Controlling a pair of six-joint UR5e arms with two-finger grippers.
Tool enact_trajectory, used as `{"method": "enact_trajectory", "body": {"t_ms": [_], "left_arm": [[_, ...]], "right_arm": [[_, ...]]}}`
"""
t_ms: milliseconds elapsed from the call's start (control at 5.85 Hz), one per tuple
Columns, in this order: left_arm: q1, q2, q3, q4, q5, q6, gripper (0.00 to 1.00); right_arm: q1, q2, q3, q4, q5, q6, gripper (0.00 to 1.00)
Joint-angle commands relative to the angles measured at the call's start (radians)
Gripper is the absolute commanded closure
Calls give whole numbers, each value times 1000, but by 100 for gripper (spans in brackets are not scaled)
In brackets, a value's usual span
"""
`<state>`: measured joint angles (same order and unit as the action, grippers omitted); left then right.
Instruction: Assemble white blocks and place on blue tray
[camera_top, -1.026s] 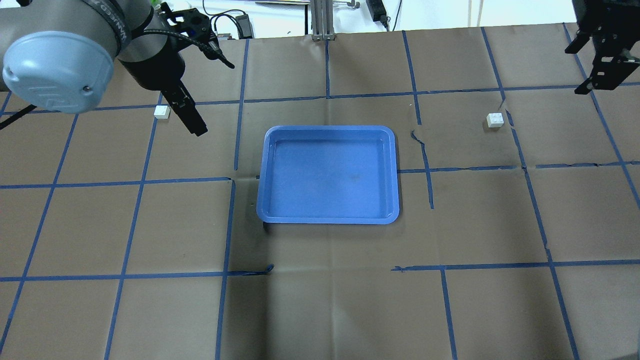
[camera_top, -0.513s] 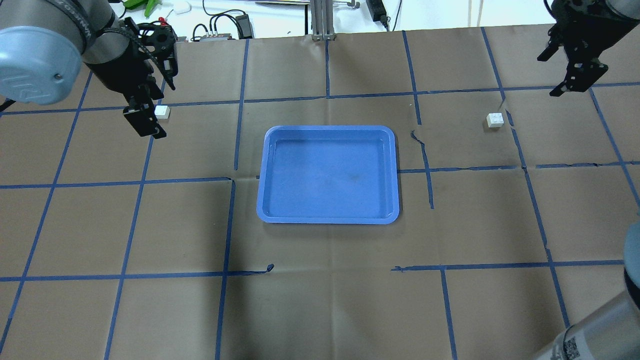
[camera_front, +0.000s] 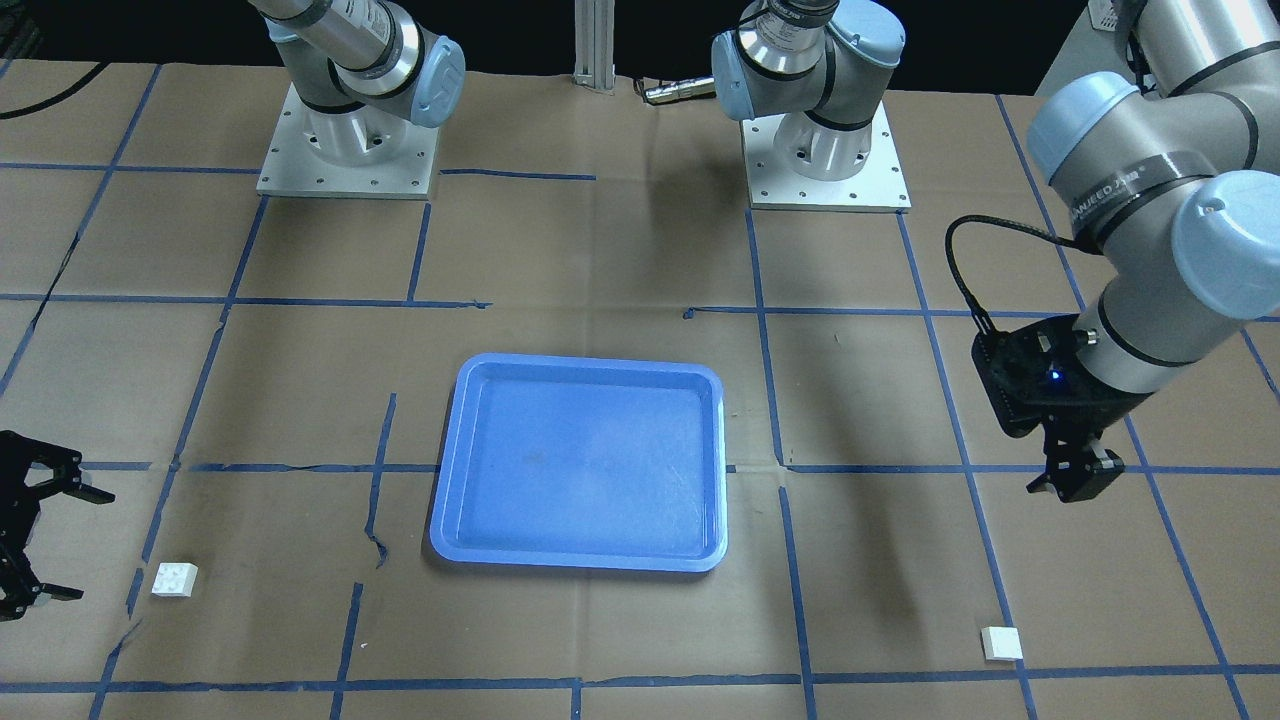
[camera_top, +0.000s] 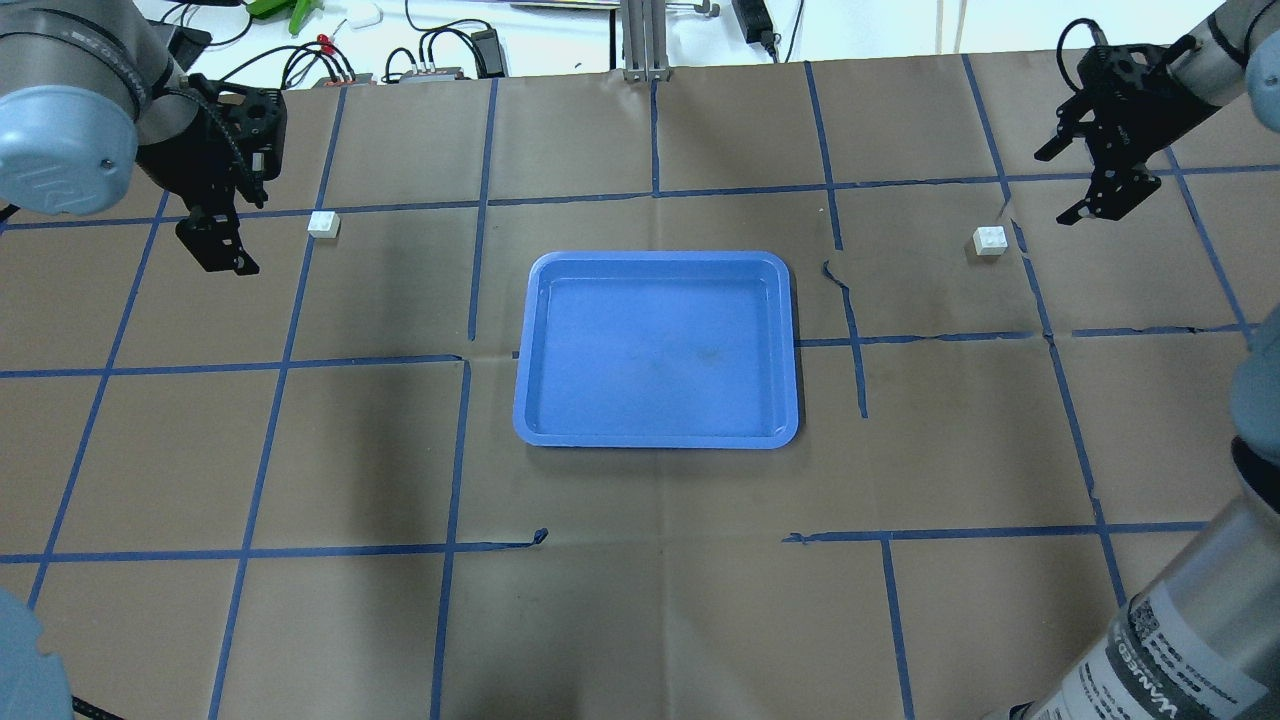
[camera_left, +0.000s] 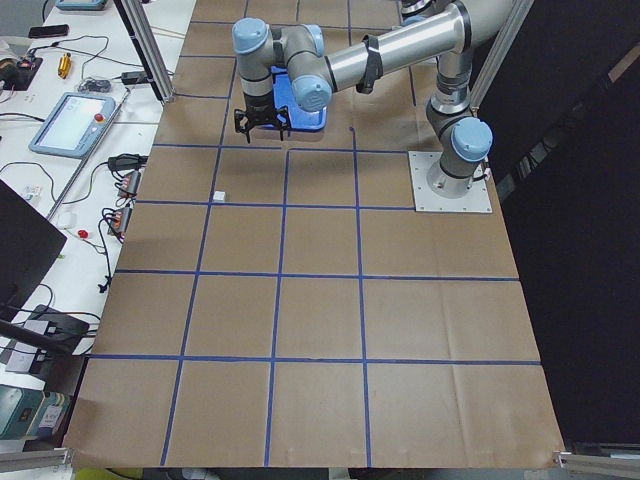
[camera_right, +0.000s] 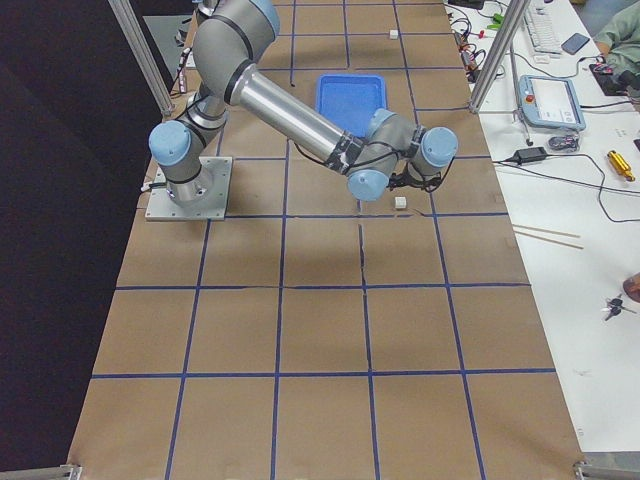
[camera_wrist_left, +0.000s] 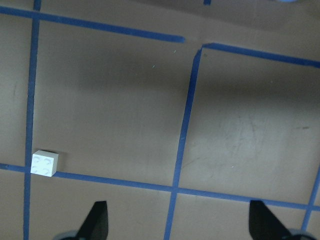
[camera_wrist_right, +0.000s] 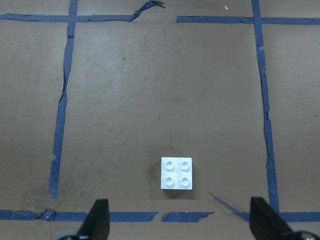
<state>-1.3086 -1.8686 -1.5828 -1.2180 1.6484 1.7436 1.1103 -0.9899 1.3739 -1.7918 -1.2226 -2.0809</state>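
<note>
The blue tray (camera_top: 655, 350) lies empty at the table's middle. One white block (camera_top: 323, 224) lies to the tray's far left. My left gripper (camera_top: 222, 250) hangs open and empty to the left of that block; in the left wrist view (camera_wrist_left: 180, 225) the block (camera_wrist_left: 44, 163) sits off to the left, outside the fingers. The other white block (camera_top: 989, 240) lies to the tray's far right. My right gripper (camera_top: 1060, 185) is open and empty, just right of and beyond it. In the right wrist view the block (camera_wrist_right: 177, 173) lies between the fingertips (camera_wrist_right: 97, 220), some way below them.
Brown paper with a blue tape grid covers the table (camera_top: 640, 600). Cables and small devices (camera_top: 430, 50) lie beyond the far edge. The arm bases (camera_front: 345, 150) stand on the robot's side. The right arm's lower link (camera_top: 1190, 620) crosses the near right corner.
My left gripper has swung left, from right of its block to left of it. My right gripper has moved left and nearer, toward its block. Blocks and tray have not moved.
</note>
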Motion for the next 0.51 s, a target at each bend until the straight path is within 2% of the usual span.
{"method": "enact_trajectory", "body": {"t_ms": [0, 342], "left_arm": [[9, -78, -5, 97, 4, 36, 1], [18, -131, -5, 159, -1, 50, 2]], "right_arm": [[-7, 49, 26, -64, 43, -51, 0], [-12, 59, 92, -168, 64, -53, 0]]}}
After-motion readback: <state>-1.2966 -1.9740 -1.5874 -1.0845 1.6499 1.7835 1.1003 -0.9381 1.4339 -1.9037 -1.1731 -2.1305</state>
